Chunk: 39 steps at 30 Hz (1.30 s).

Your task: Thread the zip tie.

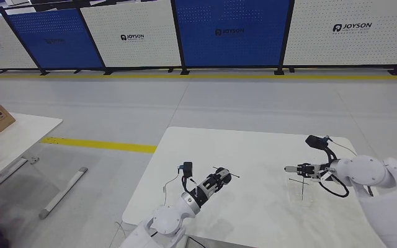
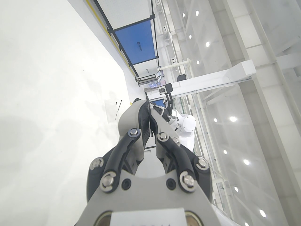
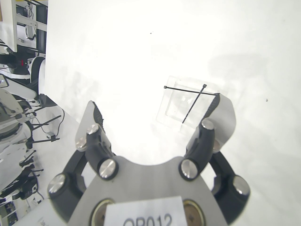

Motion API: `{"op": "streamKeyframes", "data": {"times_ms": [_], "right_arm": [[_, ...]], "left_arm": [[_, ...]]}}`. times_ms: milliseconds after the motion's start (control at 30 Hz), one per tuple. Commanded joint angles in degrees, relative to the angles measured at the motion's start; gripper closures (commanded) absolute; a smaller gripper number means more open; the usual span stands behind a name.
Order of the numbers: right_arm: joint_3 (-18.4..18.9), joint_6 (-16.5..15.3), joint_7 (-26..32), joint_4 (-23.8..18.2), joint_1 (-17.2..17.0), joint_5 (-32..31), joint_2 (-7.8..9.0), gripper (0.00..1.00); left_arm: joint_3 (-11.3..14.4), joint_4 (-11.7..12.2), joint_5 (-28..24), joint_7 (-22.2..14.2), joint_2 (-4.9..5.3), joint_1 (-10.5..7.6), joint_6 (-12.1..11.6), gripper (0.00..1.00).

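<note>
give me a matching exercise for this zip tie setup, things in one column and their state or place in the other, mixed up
Things:
1. left gripper
2. right gripper
3. crossed zip ties
4. clear tray

States or places:
A. open, above the table
B. flat on the white table
C. shut on a zip tie
D. lying on the clear tray

Pairs: 1-C, 2-A, 3-D, 4-B
</note>
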Motion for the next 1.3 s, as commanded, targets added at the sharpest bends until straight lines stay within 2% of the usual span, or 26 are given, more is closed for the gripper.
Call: {"op": "streamKeyframes", "data": {"times_ms": [0, 300, 500, 667, 733, 1100, 1200, 1267], "right_arm": [[0.0, 0.0, 0.0, 0.0, 0.0, 0.0, 0.00, 0.00], [0.0, -0.2, -0.3, 0.2, -0.4, -0.1, 0.08, 0.00], [-0.1, 2.1, 4.7, 0.2, 1.8, -3.0, 0.53, 0.00], [-3.4, 3.7, 8.7, 1.3, 3.6, -5.1, 0.16, 0.00], [-5.0, 4.3, 8.7, 1.9, 4.3, -6.1, -0.15, 0.00], [-5.0, 4.2, 8.2, 1.9, 4.2, -6.0, -0.16, 0.00], [-4.5, 3.0, 5.2, 0.1, 2.8, -5.6, -0.04, 0.00], [-4.4, 2.2, 5.2, -1.5, 1.9, -5.4, 0.09, 0.00]], "left_arm": [[0.0, 0.0, 0.0, 0.0, 0.00, 0.00, 0.0, 1.00], [0.0, 0.0, 0.0, 0.0, 0.00, 0.00, 0.0, 1.00], [0.0, 0.0, 0.0, 0.0, 0.00, 0.00, 0.0, 1.00], [0.0, 0.0, 0.0, 0.0, 0.00, 0.00, 0.0, 1.00], [0.0, 0.0, 0.0, 0.0, 0.00, 0.00, 0.0, 1.00], [0.0, 0.0, 0.0, 0.0, 0.00, 0.00, 0.0, 1.00], [0.0, 0.0, 0.0, 0.0, 0.00, 0.00, 0.0, 1.00], [0.0, 0.0, 0.0, 0.0, 0.00, 0.00, 0.0, 1.00]]}}
